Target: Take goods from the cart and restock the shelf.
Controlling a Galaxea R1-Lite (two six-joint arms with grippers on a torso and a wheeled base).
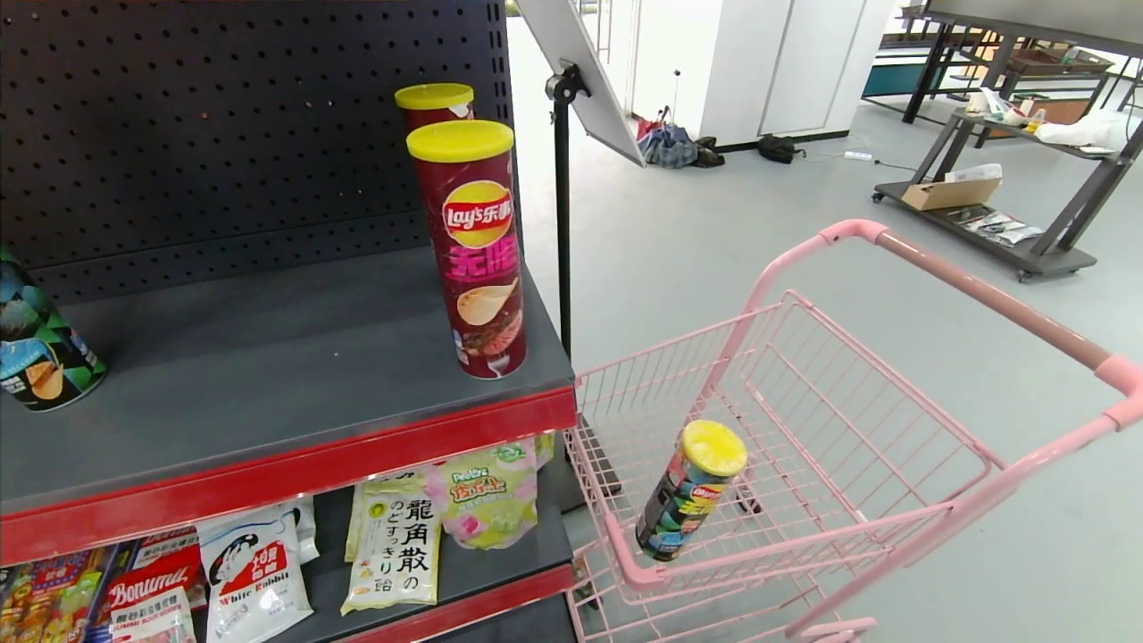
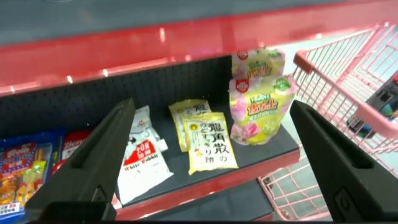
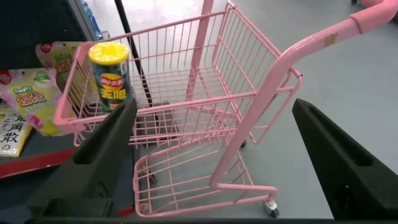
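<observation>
**Cart** (image 1: 982, 295): pink wire, parked just beside the end of the shelf (image 1: 268, 357), likely so goods could pass straight across.

**Stock in cart:** one multicoloured can (image 1: 692, 491) with a yellow lid, standing against the wire in the basket corner nearest the shelf. It was judged the next piece to lift.

**Top shelf:**
- A maroon can (image 1: 473, 250) stood upright at the front edge, by the cart end.
- A second maroon can (image 1: 435, 103) stood behind it.
- A dark patterned can (image 1: 40, 344) stood at the far left.
- Bare grey board lay between them, leaving room for more.

**Lower shelf:** snack bags (image 2: 211, 146), faces outward.

**Right tool** (image 3: 214, 102): fingers spread, nothing held, facing the cart, so well placed for the can.

**Left tool** (image 2: 212, 106): spread and empty, facing the lower shelf.

**Room:** grey floor (image 1: 714, 223), with a panel on a black stand (image 1: 563, 179) and metal racks (image 1: 1009, 214) well apart.
</observation>
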